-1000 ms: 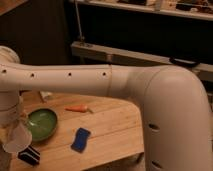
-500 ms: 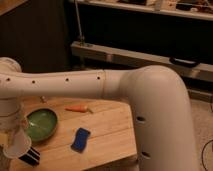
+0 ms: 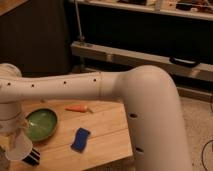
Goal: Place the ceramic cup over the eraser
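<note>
The big white arm (image 3: 100, 87) has swung further across the view over the last second, its elbow now further from the right side, and the wrist at the far left has dropped lower toward the near left corner of the table (image 3: 107, 137). The cup (image 3: 20, 145) has come down with it. It now hangs mouth-down at the gripper (image 3: 14, 131), its rim right at the eraser (image 3: 32, 156), which pokes out from under its lower right edge. I would say the cup is being lowered onto the eraser and is not yet squarely over it, since much of the black block is showing beside the rim. Whether the rim already touches the block or the wood, I cannot tell from here. The gripper sits just above the cup at the left edge, closed tight, and by the way the cup follows it, it is gripping the cup.

Counting from largest to smallest:
- one arm
- one wooden table
- one green bowl (image 3: 41, 123), just right of the wrist
- one white cup
- one blue pad (image 3: 80, 139), near the middle of the table and apart from the cup
- one carrot (image 3: 79, 108), thin and orange, at the far edge
- one striped black eraser
</note>
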Robot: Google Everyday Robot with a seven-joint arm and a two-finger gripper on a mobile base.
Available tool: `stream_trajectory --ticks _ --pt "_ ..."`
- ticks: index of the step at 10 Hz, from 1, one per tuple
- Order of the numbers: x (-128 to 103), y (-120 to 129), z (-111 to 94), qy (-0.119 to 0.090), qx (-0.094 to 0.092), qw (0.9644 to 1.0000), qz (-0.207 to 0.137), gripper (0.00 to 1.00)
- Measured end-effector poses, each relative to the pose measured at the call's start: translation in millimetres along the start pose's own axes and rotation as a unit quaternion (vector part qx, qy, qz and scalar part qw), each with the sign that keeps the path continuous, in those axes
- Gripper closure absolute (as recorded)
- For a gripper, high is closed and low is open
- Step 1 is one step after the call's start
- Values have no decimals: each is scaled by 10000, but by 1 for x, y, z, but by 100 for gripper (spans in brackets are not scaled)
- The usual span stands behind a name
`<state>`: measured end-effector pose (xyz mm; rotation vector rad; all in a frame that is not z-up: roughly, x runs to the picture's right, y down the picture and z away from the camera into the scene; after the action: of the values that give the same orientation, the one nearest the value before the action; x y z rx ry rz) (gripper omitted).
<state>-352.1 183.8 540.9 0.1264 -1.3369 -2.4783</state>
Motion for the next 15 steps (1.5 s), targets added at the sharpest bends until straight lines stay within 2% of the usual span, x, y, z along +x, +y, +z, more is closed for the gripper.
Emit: stream_trajectory --ticks 4,7,15 --pt "-5 1 18 -73 21 10000 14 100" --pt "-8 2 24 -56 66 10000 17 100" --pt "-5 4 42 -166 131 9998 16 100"
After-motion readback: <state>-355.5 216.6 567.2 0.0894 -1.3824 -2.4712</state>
